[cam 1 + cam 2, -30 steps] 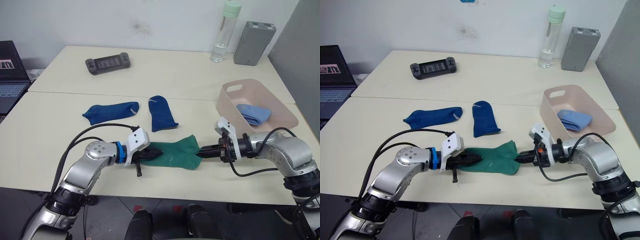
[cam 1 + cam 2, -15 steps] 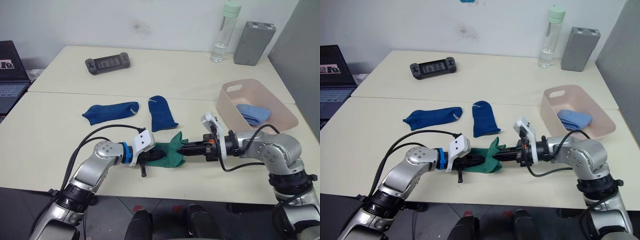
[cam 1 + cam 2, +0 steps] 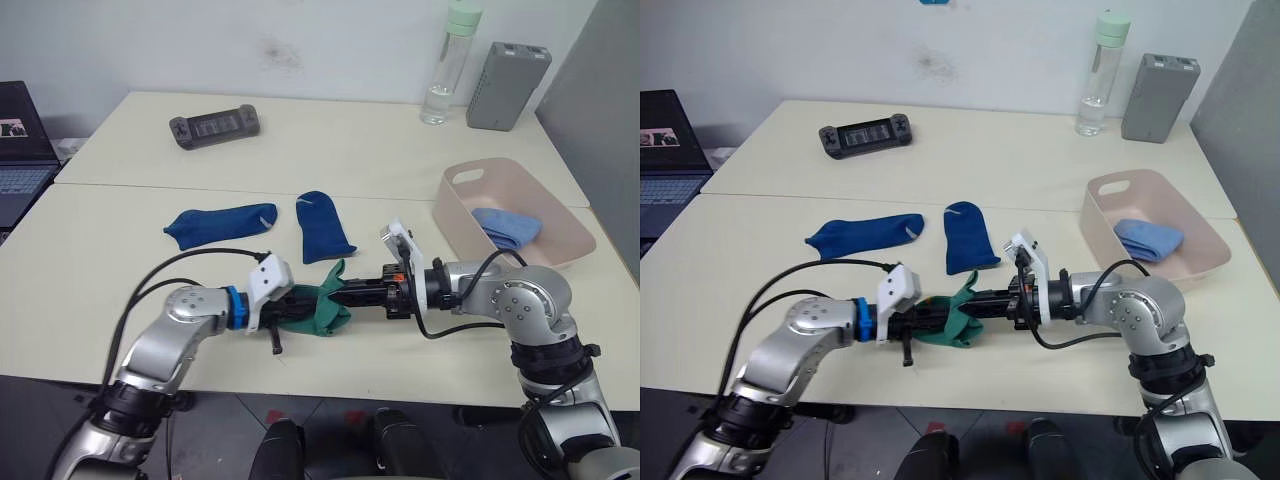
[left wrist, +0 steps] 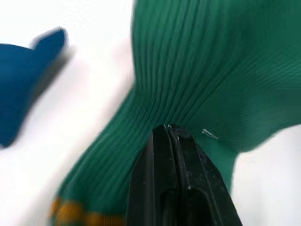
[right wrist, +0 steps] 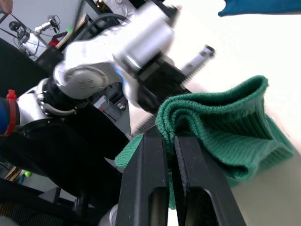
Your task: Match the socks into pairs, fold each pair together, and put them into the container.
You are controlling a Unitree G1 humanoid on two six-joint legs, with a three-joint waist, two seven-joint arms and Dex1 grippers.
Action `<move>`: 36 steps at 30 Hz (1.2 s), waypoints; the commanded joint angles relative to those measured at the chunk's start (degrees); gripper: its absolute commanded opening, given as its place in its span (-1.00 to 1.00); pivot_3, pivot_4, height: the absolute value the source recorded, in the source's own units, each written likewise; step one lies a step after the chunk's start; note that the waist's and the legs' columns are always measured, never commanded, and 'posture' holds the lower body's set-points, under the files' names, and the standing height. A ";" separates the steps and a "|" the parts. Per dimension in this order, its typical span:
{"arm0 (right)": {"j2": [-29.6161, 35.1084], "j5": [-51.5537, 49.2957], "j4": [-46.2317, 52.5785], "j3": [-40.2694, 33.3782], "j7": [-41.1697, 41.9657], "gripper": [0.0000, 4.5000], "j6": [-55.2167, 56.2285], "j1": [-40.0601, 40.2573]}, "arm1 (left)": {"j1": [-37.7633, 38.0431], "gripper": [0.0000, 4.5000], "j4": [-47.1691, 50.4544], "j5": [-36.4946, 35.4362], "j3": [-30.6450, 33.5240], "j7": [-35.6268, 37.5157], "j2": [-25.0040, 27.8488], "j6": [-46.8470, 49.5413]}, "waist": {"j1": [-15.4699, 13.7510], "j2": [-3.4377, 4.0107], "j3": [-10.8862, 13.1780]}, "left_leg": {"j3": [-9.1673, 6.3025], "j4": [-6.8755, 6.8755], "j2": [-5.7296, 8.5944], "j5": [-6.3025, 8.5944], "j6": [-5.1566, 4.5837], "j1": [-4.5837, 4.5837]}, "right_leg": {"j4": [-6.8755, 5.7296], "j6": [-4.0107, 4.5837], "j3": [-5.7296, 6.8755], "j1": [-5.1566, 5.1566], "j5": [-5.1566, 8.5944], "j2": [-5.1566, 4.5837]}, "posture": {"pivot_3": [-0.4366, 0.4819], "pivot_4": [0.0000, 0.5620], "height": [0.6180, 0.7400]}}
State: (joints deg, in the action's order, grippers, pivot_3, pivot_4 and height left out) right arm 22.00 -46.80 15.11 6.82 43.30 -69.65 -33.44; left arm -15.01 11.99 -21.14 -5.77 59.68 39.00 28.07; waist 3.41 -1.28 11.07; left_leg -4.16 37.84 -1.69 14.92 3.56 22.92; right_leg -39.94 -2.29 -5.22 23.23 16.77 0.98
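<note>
Your left gripper (image 3: 300,303) is clamped on the green socks (image 3: 322,305) near the front edge of the table (image 3: 120,240); in its wrist view the black fingers (image 4: 176,188) sit pressed together on ribbed green fabric, with a yellow band at the sock's edge. Your right gripper (image 3: 340,293) reaches in from the other side and pinches a folded-over green edge; in the right wrist view its fingers (image 5: 160,183) close on the rounded fold of the cloth. Both grippers meet at the same bunched green bundle, which is folded back on itself with one end lifted off the tabletop. Two dark blue socks lie flat just behind the bundle, apart from it: one (image 3: 220,224) stretched sideways to the left, the other (image 3: 322,227) pointing away from you, just beside it. The pink tub (image 3: 460,215) stands well to the right, and a light blue folded pair (image 3: 507,227) lies inside it. At the far side you have a handheld game console (image 3: 216,128), a clear bottle with a green cap (image 3: 448,65) and a grey box (image 3: 508,72). A laptop (image 3: 22,150) sits off the table's left end
</note>
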 commanded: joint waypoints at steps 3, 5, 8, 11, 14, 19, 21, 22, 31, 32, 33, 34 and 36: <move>-1.49 2.00 -0.93 2.33 0.05 -0.99 3.41 -2.07 | 1.95 -1.00 6.96 -7.06 9.62 0.11 5.70 6.57 | 0.06 0.00 0.00 | 0.01 0.00 0.00 0.00 0.00 -0.01 | 0.01 0.00 0.00 0.00 0.00 -0.01 | -0.05 -0.47 1.00; -2.25 3.08 -1.92 3.67 0.11 -0.99 4.55 -2.68 | 2.80 -1.00 7.74 -8.85 12.49 0.00 7.56 8.37 | 0.13 0.01 0.00 | 0.01 -0.01 0.00 0.00 0.00 -0.02 | 0.01 0.00 -0.01 0.00 0.00 0.00 | -0.05 -0.47 1.00; -3.43 5.25 -3.57 6.03 0.39 -0.99 6.38 -3.62 | 5.14 -1.00 8.95 -10.98 16.19 0.88 10.69 10.51 | 0.19 0.01 0.01 | 0.01 -0.02 -0.01 0.00 0.00 -0.02 | 0.02 0.00 0.00 0.01 0.01 0.00 | -0.05 -0.47 1.00; -4.34 7.48 -5.40 8.07 0.37 -0.99 7.87 -4.45 | 7.54 -1.00 10.31 -12.37 18.96 1.33 13.13 11.54 | 0.31 0.02 0.01 | 0.02 -0.04 -0.01 0.00 0.00 -0.01 | 0.02 0.01 -0.01 0.04 0.01 -0.01 | -0.05 -0.47 1.00; -4.80 10.00 -7.22 10.25 0.15 -0.99 8.70 -5.32 | 8.86 -1.00 10.52 -12.33 21.02 1.14 14.72 11.44 | 0.30 0.02 0.02 | 0.02 -0.04 -0.02 0.00 0.00 -0.01 | 0.02 0.01 0.00 0.04 0.01 -0.01 | -0.05 -0.47 1.00; -6.01 12.83 -8.86 12.10 -0.01 -0.99 9.75 -6.20 | 9.33 -1.00 9.57 -12.36 22.39 0.38 15.35 11.03 | 0.28 0.03 0.02 | 0.02 -0.04 -0.01 0.00 0.01 -0.01 | 0.03 0.02 0.00 0.04 0.02 -0.02 | -0.05 -0.47 1.00; -6.42 13.60 -9.22 12.56 0.17 -0.99 10.18 -6.17 | 9.36 -1.00 9.38 -12.25 22.38 0.26 15.33 10.80 | 0.31 0.03 0.02 | 0.03 -0.05 -0.02 0.00 0.01 -0.01 | 0.03 0.02 0.00 0.05 0.02 -0.02 | -0.05 -0.47 1.00; -6.51 13.96 -9.27 12.84 0.38 -0.99 10.46 -6.13 | 9.35 -1.00 9.34 -12.24 22.38 0.22 15.34 10.73 | 0.31 0.03 0.02 | 0.02 -0.05 -0.03 0.00 0.01 -0.01 | 0.03 0.02 0.00 0.05 0.02 -0.02 | -0.05 -0.47 1.00; -7.17 10.12 -6.06 9.05 2.72 -0.23 7.90 -6.77 | 8.60 -1.00 7.73 -11.62 21.76 0.85 16.05 9.78 | 0.32 0.04 0.03 | 0.02 -0.06 -0.02 0.00 0.01 -0.01 | 0.03 0.03 0.00 0.06 0.02 -0.02 | -0.05 -0.47 1.00; -7.31 8.74 -5.24 7.84 2.67 -0.06 6.70 -7.06 | 8.17 -1.00 7.24 -11.33 21.49 1.05 16.19 9.39 | 0.32 0.05 0.03 | 0.03 -0.06 -0.02 0.00 0.01 0.00 | 0.03 0.03 0.00 0.06 0.02 -0.02 | -0.05 -0.47 1.00; -7.32 7.69 -4.45 6.91 2.62 0.09 5.87 -7.35 | 7.72 -1.00 6.88 -11.15 21.24 1.22 16.28 9.14 | 0.31 0.05 0.03 | 0.02 -0.06 -0.02 0.00 0.01 0.00 | 0.03 0.03 0.01 0.06 0.02 -0.02 | -0.05 -0.47 1.00; -7.40 6.50 -3.71 5.72 2.39 0.26 4.88 -7.77 | 7.21 -1.00 6.60 -11.06 20.92 1.44 16.34 8.93 | 0.31 0.05 0.03 | 0.02 -0.06 -0.03 0.00 0.01 -0.01 | 0.03 0.03 0.01 0.06 0.02 -0.02 | -0.05 -0.47 1.00; -7.48 4.98 -2.94 4.24 1.88 0.62 3.60 -8.40 | 6.51 -1.00 6.24 -11.00 20.46 1.81 16.41 8.67 | 0.32 0.05 0.03 | 0.01 -0.06 -0.03 0.00 0.01 0.00 | 0.03 0.03 0.03 0.06 0.02 -0.01 | -0.05 -0.47 1.00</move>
State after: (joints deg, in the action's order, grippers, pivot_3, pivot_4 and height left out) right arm 14.82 -39.60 9.63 13.13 45.00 -65.12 -40.48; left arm -7.76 17.73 -32.27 14.85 60.84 54.35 37.92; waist 3.73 -1.23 11.11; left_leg -4.15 37.78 -1.72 14.92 3.56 22.92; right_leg -39.91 -2.26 -5.20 23.29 16.79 0.96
